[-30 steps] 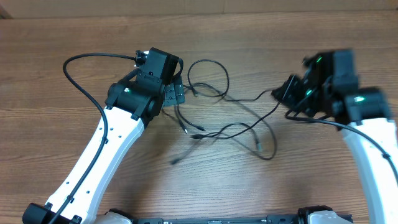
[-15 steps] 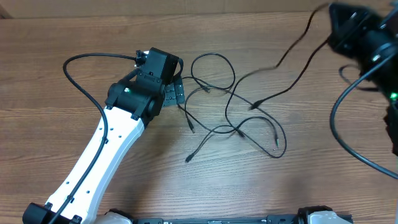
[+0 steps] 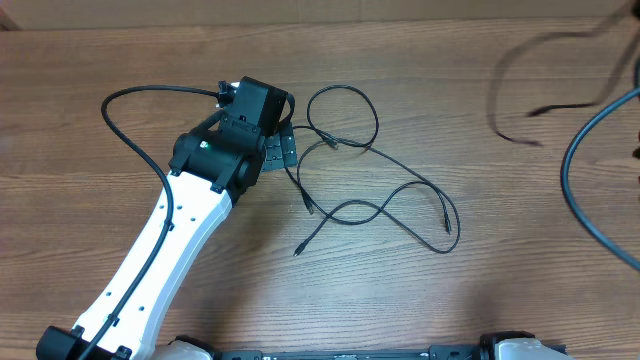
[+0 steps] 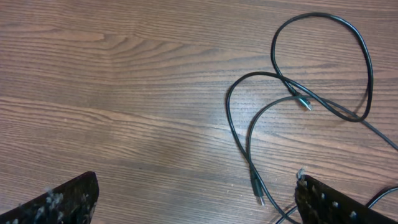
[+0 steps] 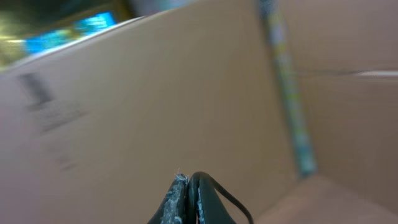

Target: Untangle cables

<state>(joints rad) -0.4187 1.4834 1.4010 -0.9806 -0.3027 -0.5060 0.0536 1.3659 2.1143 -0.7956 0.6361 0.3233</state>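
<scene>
at the left, the left arm (image 3: 180, 230) is seen reaching over the wooden table (image 3: 450, 300), and the left gripper (image 4: 196, 186) is held well above the table with its jaws spread wide and nothing between them. just beside it, toward the middle, the cables (image 4: 317, 14) are laid flat on the table: a loop is crossed by other strands, and a loose plug (image 4: 256, 186) is left lying inside the tangle. further right, a lifted cable (image 3: 493, 100) is shown blurred in the air, well apart from the rest. in the right wrist view, the right gripper (image 5: 188, 186) is pressed closed on a thin black cord, with a cardboard box (image 5: 155, 93) behind. one cable is judged freed; the crossings on the table are not yet undone.
</scene>
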